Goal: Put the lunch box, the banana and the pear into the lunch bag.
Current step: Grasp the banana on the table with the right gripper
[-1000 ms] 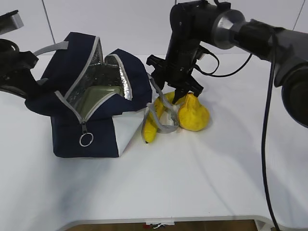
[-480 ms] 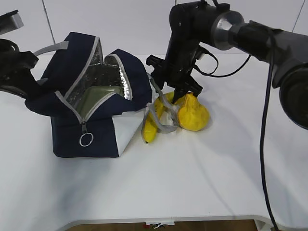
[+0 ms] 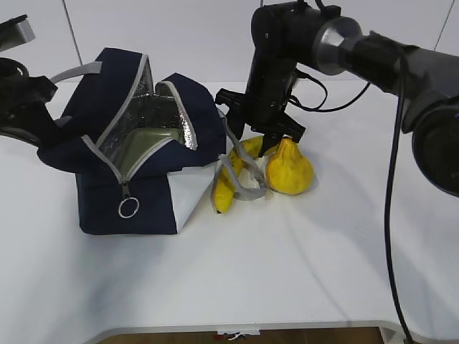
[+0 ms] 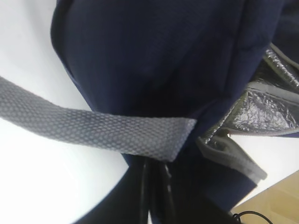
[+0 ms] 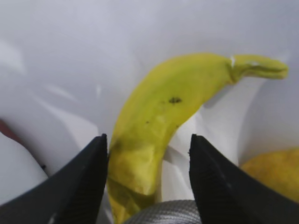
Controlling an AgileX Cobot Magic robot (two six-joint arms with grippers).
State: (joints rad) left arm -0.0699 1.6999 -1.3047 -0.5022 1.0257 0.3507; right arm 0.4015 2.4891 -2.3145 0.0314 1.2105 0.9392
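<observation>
- One item, the lunch box (image 3: 149,137), already sits inside the open lunch bag (image 3: 136,204); the banana (image 3: 224,188) and the pear (image 3: 288,168) lie on the tabletop (image 3: 287,272) just beside it.
- Right hand (image 5: 148,186) hangs spread wide, one finger either side of the banana, gripping nothing yet.
- Left hand (image 4: 154,186) is clamped on the bag's dark fabric, apparently holding the mouth open.
- Step in hand: grasping the banana. Next it needs lowering and closing, clear of the grey handle (image 3: 242,185) draped across the fruit.
</observation>
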